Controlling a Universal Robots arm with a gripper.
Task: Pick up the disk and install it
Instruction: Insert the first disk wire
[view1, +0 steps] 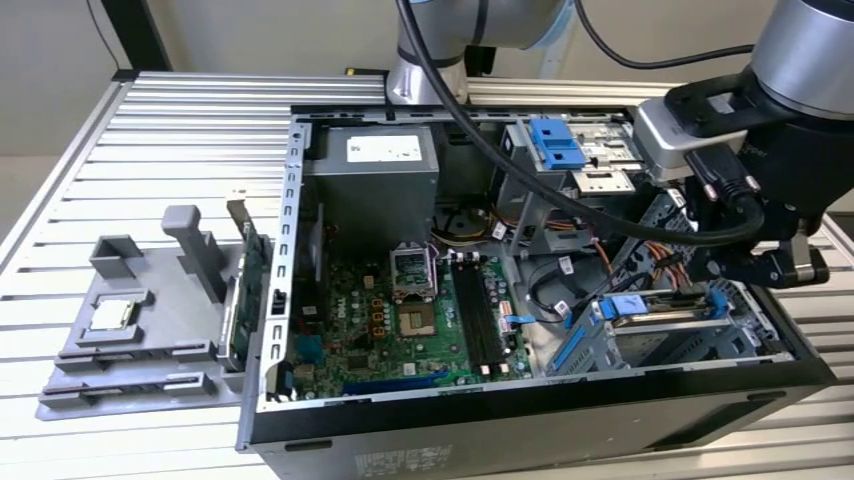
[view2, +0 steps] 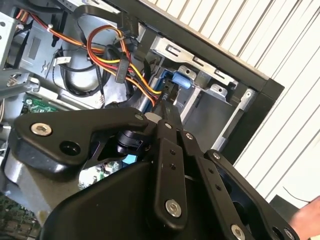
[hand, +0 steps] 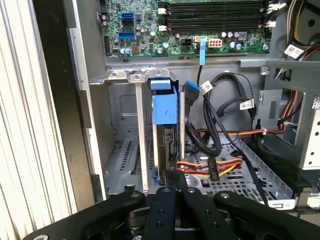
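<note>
We're easing the disk into the drive bay, closed gripper pushing on its end, keeping it square and clear of the power cables.

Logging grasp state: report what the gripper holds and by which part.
Nothing; the disk is standing on edge in the drive cage; the gripper pushes on its thin end edge, jaws closed and empty.
</note>
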